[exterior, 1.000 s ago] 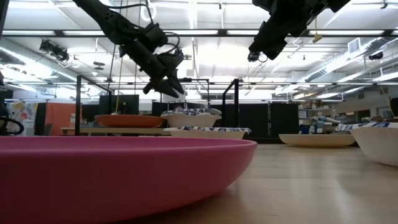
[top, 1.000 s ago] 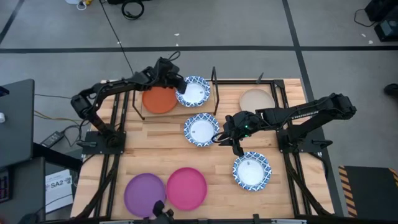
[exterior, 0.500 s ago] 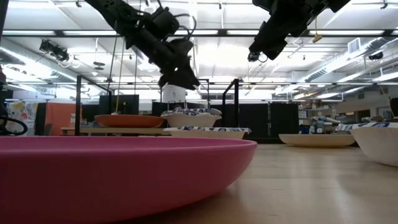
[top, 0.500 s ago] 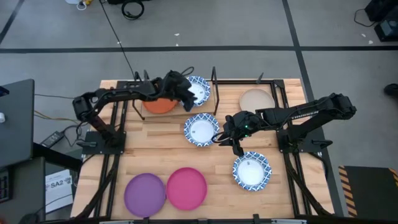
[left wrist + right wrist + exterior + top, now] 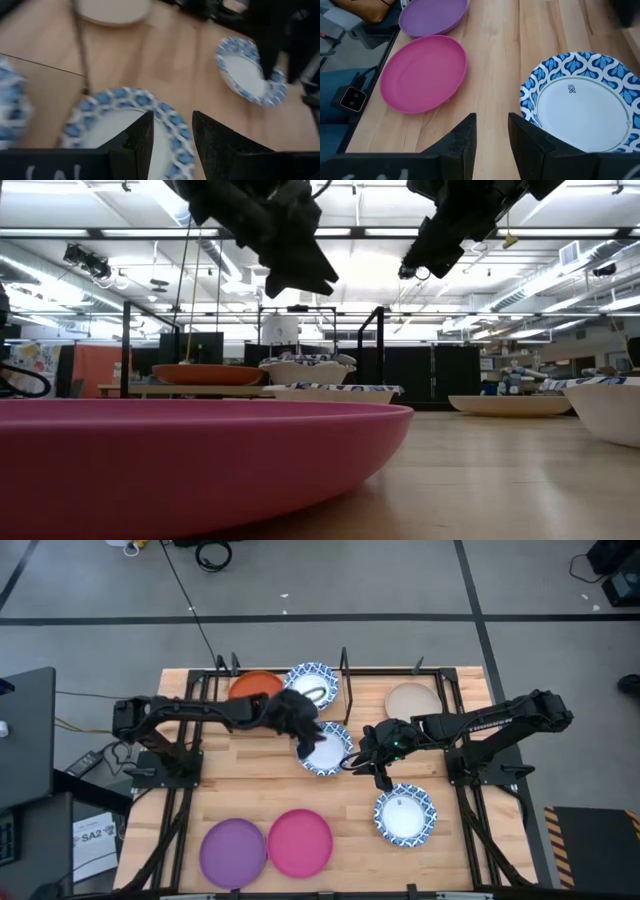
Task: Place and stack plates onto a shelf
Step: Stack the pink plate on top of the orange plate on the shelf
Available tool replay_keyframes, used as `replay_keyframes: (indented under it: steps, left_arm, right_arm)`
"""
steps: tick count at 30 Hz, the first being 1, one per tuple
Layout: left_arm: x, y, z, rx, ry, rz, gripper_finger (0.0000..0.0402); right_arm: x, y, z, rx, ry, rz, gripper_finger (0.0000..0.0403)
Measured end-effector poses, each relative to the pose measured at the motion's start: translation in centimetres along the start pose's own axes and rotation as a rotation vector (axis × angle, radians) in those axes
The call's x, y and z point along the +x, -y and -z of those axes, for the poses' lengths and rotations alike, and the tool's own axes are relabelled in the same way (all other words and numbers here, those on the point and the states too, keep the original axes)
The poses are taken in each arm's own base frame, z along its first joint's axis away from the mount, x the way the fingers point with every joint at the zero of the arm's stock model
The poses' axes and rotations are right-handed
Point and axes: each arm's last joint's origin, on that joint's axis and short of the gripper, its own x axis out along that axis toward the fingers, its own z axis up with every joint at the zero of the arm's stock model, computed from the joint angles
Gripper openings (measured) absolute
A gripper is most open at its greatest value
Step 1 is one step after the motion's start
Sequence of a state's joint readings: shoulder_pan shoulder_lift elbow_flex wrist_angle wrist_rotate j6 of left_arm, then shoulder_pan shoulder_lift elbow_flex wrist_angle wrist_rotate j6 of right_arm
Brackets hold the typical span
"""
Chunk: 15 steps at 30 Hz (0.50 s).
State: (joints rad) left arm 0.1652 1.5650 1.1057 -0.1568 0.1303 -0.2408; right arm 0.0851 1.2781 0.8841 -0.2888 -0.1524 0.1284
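An orange plate (image 5: 252, 682) and a blue-and-white plate (image 5: 314, 683) lie side by side on the shelf (image 5: 45, 95) at the table's far side. A second blue-and-white plate (image 5: 332, 753) rests on the tabletop in the middle. My left gripper (image 5: 172, 130) hovers part open high above this plate's left part, with nothing between its fingers. My right gripper (image 5: 492, 127) hangs part open and empty between that plate and a third blue-and-white plate (image 5: 580, 102) at the near right. Pink (image 5: 300, 843) and purple (image 5: 232, 852) plates lie near the front edge, and a beige plate (image 5: 412, 700) at the far right.
The shelf's black upright posts (image 5: 345, 680) stand between the shelf plates and the beige plate. The two grippers are about a plate's width apart over the table's middle. Bare wood (image 5: 250, 780) lies left of the middle plate.
My left gripper has swung from above the shelf's blue-and-white plate toward the table's near edge and right, and now stands over the middle blue-and-white plate, still part open and empty. The plates have stayed where they were.
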Motion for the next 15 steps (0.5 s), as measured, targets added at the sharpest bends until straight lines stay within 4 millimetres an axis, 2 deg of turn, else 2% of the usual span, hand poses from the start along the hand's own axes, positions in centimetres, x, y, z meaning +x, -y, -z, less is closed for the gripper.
replay_keyframes:
  steps: [8,15]
  left_arm:
    - [0.3,4.8,2.0,0.013,-0.101,0.097,0.0141]
    - [0.0,8.1,4.4,0.000,-0.226,0.100,0.0141]
  right_arm:
    - [0.0,0.0,0.0,0.000,0.001,0.000,0.0117]
    - [0.0,0.0,0.0,-0.001,0.003,0.000,0.0117]
